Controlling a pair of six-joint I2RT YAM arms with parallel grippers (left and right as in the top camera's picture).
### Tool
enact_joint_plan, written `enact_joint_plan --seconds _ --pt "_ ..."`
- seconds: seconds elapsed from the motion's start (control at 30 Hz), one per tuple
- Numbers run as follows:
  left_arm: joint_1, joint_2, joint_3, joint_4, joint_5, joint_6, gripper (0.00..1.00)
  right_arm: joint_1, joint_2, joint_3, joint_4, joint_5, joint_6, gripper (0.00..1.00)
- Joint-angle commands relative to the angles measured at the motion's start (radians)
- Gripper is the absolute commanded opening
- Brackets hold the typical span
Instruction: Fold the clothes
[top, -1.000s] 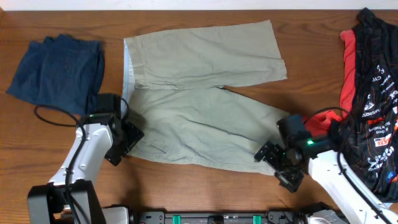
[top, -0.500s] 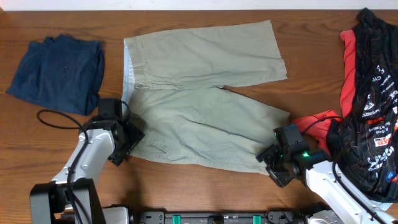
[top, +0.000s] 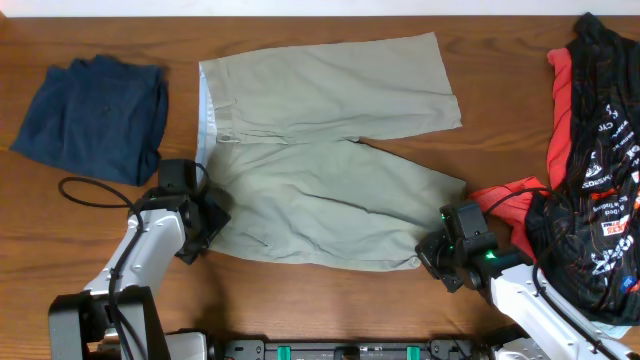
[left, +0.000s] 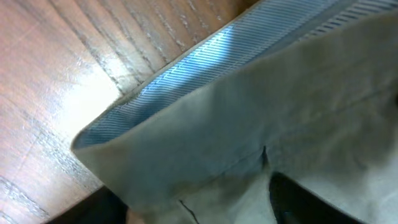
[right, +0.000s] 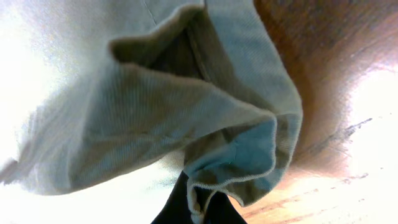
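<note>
Spread flat mid-table (top: 320, 305), waistband leftward: shorts (top: 330, 190). At near waistband corner, left gripper (top: 207, 222); still open, closing. Pinched on bunched near hem corner, right gripper (top: 428, 252). Bare wood along near edge. Navy garment (top: 95, 115) far left, sports garments (top: 600, 170) crowding right.

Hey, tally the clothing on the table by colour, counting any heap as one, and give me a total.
Khaki shorts: 1
Navy garment: 1
Black-and-red pile: 1 (the pieces within it cannot be told apart)
Total: 3
</note>
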Motion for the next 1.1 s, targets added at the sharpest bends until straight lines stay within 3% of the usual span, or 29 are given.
enact_joint_plan --seconds 0.0,0.23,0.37,0.67,1.07 --pt "0.004 -0.005 -0.008 0.001 -0.019 0.0 0.61 0.01 0.024 -0.034 -0.006 0.101 -0.001 0.01" --pt "0.004 -0.005 -0.008 -0.001 -0.02 0.0 0.33 -0.005 0.024 -0.033 -0.001 0.12 -0.002 0.01" --pt "0.004 -0.005 -0.008 -0.01 -0.019 0.013 0.06 -0.022 0.024 -0.027 0.016 0.12 -0.036 0.01" --pt "-0.025 -0.065 0.033 -0.06 0.071 0.114 0.06 -0.166 0.024 0.132 -0.092 0.119 -0.217 0.01" --pt "-0.22 -0.32 0.211 -0.247 0.075 0.193 0.06 -0.333 -0.002 0.514 -0.479 0.129 -0.516 0.01"
